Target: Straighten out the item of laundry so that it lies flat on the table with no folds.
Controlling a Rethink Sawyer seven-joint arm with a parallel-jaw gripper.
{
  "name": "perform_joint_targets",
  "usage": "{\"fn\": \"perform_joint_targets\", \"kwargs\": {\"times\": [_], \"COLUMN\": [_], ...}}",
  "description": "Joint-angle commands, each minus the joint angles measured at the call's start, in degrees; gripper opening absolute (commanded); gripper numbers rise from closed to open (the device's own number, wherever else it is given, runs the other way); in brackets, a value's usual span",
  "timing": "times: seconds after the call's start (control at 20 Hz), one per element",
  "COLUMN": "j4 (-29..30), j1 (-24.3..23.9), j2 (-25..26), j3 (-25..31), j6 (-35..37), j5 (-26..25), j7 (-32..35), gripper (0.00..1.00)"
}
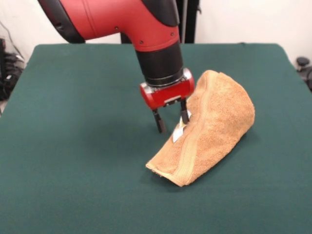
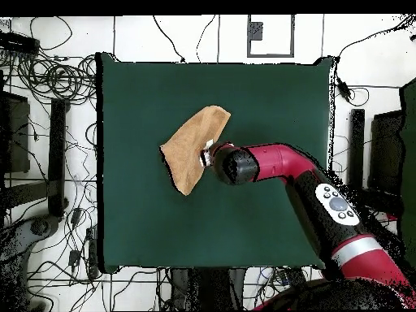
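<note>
The towel (image 1: 214, 124) lies folded over itself near the middle of the table (image 1: 73, 161), a long hump with its banded hem running along the side that faces the arm and a small white tag (image 1: 178, 131) showing at that edge. So the flattening is not done: the cloth is doubled and partly raised, and the step in hand looks like taking hold of the hem to open the fold. The end effector (image 1: 171, 119) hangs right at that edge with its two fingers apart by a moderate gap; one finger (image 1: 159, 122) stands clear over bare felt, the other sits against the hem just by the tag, touching or all but touching it. Nothing is clamped between them yet as far as the front view shows. The overhead view confirms the arm reaching in to the towel's edge. The next move, by my judgement, calls for closing on the upper layer only, then drawing it away across the fold so the cloth spreads out
</note>
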Motion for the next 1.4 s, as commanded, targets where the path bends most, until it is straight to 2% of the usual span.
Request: {"fn": "perform_joint_targets", "kwargs": {"times": [0.05, 0.35, 0.75, 1.4], "j4": [-3.01, -4.52, -4.51, -4.34], "j1": [3.45, 4.40, 2.40, 0.66], "j2": [1.34, 1.71, -1.38, -2.08], "j3": [0.73, -0.54, 0.80, 3.19], "j6": [2.21, -0.16, 3.02, 3.99], "j5": [-3.63, -5.77, -8.77, -9.68], "j7": [-6.43, -6.42, -12.47, -13.12], "gripper": [1.00, 1.00, 1.00, 1.00]}}
